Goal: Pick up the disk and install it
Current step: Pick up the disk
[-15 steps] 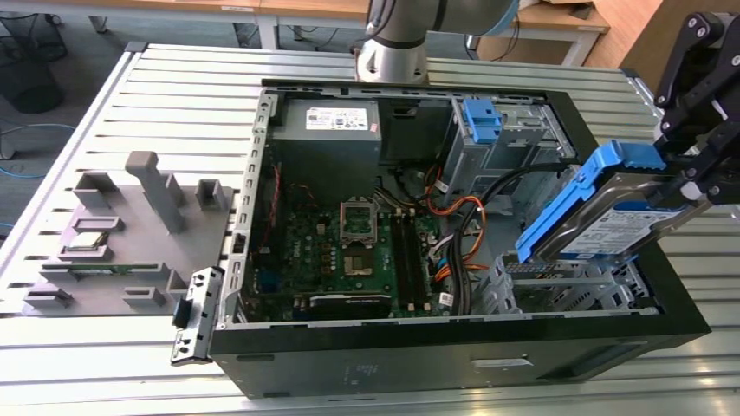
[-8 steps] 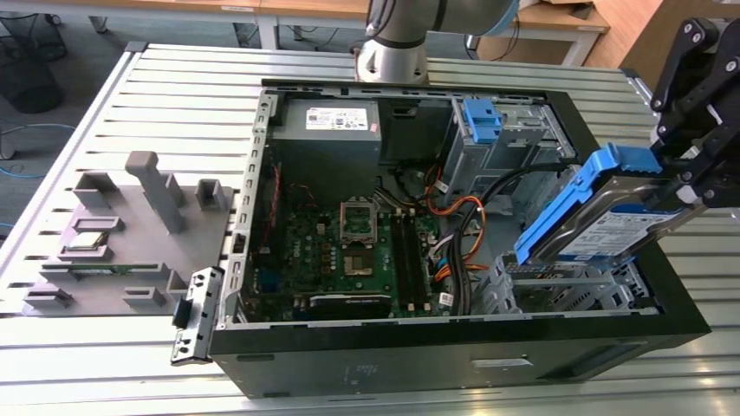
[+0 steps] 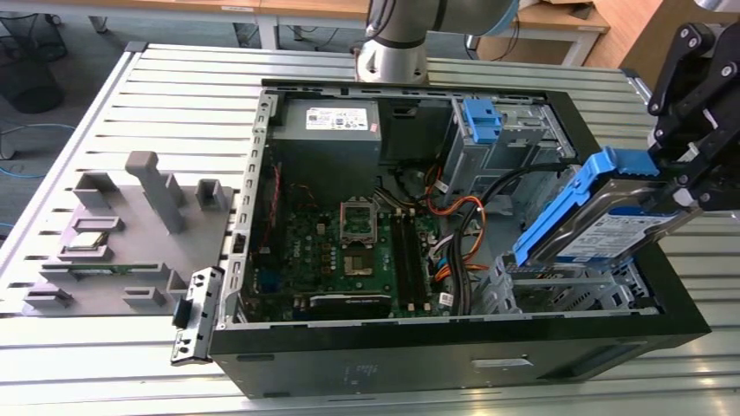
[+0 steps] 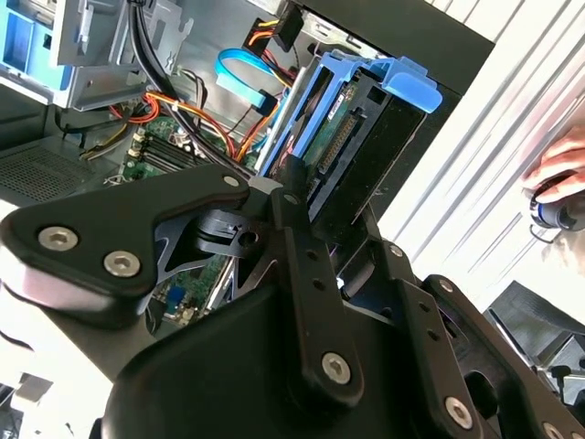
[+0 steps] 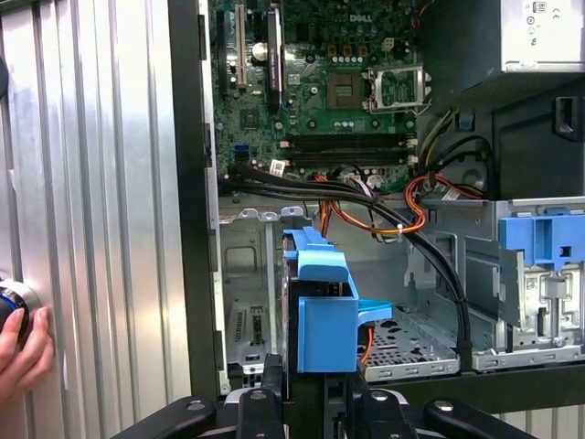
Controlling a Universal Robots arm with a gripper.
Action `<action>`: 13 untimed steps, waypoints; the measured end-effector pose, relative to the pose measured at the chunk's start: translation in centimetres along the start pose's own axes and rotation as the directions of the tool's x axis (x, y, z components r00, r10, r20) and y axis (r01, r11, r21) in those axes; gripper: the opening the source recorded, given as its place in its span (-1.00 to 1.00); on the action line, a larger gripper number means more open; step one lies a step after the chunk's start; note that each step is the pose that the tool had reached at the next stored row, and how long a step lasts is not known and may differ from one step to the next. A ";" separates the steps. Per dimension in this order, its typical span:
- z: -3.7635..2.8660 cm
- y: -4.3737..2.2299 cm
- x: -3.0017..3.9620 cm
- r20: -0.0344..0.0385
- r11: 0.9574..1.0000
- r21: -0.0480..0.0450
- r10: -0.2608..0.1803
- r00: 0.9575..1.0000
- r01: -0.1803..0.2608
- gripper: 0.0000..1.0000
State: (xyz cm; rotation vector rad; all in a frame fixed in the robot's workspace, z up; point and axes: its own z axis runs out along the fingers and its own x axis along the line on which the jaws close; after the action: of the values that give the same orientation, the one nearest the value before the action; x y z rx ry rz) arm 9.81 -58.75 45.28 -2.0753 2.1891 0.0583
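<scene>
Desk (image 3: 151,95) carries the open PC case (image 3: 463,368). The empty metal drive cage (image 3: 567,290) sits in the case corner at the exterior view's right, toward the desk's near edge. I've got the disk (image 3: 613,230) in the air just above that cage, tilted, blue bracket edge uppermost. My read for this step: level the disk to the cage rails, stay off the black cables (image 3: 509,186) beside the cage, go slow and straight. Fingers (image 4: 294,215) are clamped on one end of the disk, one to each side, and the rest of it projects past the tips toward the case.
</scene>
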 end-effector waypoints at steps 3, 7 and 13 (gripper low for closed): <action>0.09 0.01 0.01 0.000 1.000 0.000 0.001 1.000 -0.001 -0.29; 0.10 0.01 0.01 0.000 1.000 0.000 0.001 1.000 -0.001 -0.29; 0.25 0.12 0.04 0.000 1.000 0.000 0.002 1.000 -0.002 -0.29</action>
State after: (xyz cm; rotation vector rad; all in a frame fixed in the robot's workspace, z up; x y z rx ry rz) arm 9.71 -58.76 45.02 -2.0736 2.1906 0.0582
